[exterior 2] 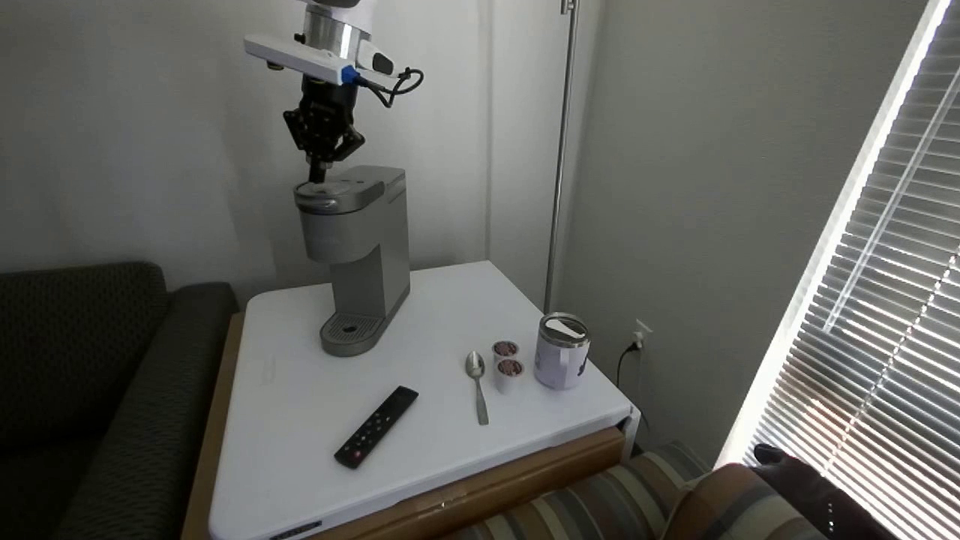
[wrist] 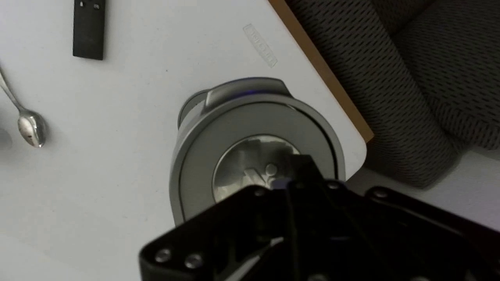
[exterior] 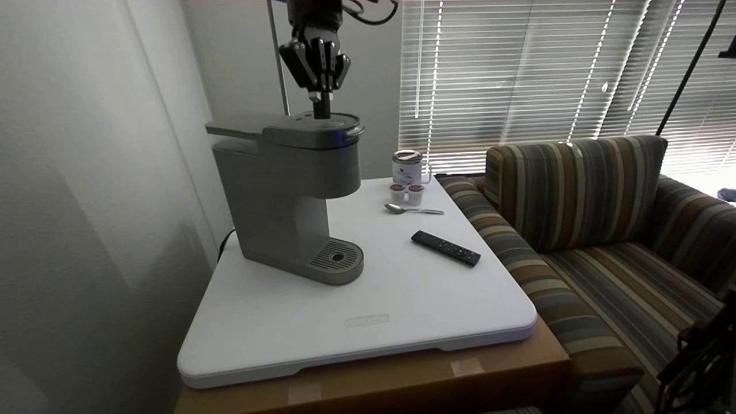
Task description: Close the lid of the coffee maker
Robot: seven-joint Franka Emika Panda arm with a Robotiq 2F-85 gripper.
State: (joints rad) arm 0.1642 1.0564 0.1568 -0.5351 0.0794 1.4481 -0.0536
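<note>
Directly below pincer: lid, down on coffee maker.

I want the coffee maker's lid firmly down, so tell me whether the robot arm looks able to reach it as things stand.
Most likely yes: the gripper, shut and pointing down, has its tip on or just above the lid in both exterior views, and nothing visible stands between them.
</note>
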